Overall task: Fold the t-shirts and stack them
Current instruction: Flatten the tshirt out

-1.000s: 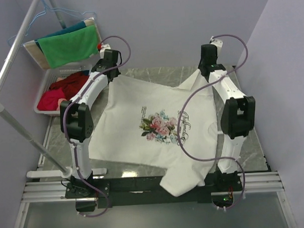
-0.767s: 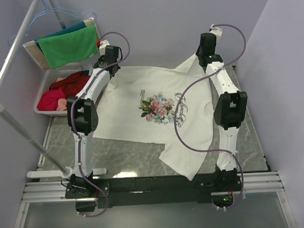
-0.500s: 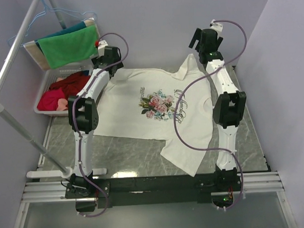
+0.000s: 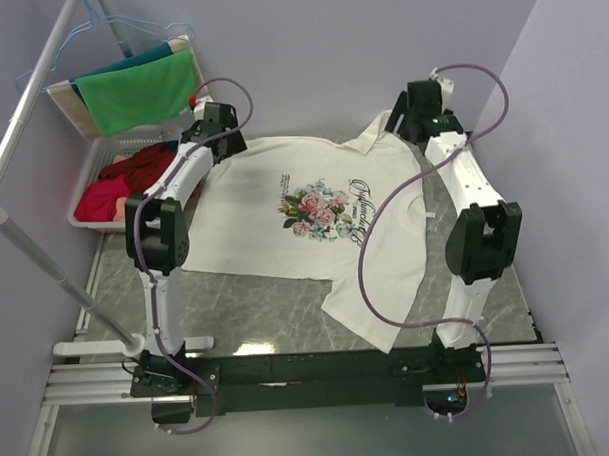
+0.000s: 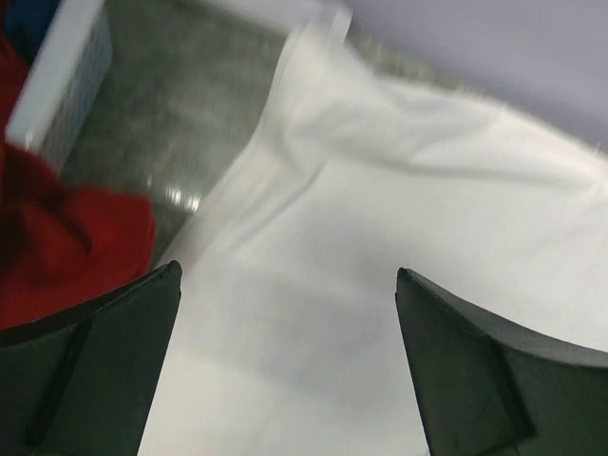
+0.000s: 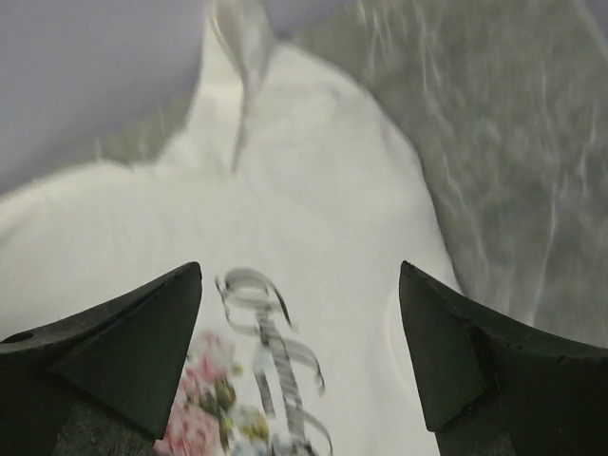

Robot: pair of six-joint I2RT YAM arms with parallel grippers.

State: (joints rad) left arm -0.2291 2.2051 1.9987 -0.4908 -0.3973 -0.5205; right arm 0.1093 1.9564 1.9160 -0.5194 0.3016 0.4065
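You have the marble-patterned table [image 4: 257, 310] carrying a single t-shirt [image 4: 254, 225], and that shirt takes up most of it. It lies spread flat with the print up, the hem toward the left arm's side and the neck toward the right. One sleeve points at the far wall and the other runs toward the near edge. Judging from this, you are at the very start. The shirt is laid out and fairly smooth, but no fold is in it yet, and no folded stack shows anywhere on the table. Every fold and the stacking are still ahead of you. The near sleeve lies a little skewed and may want straightening first. Off the table's left side, the white basket [image 4: 81, 220] holds a red cloth [image 4: 123, 179], and a green cloth [image 4: 140, 89] hangs above it; neither is yours to fold. Both arms reach well out toward the far edge. The left arm stretches to the far hem corner and the right arm to the far sleeve. The left gripper [image 5: 287, 271] hangs just above the white fabric near the hem edge, jaws spread wide with nothing between them. The right gripper [image 6: 300, 266] is likewise wide apart and empty, looking down over the chest script and the far sleeve.
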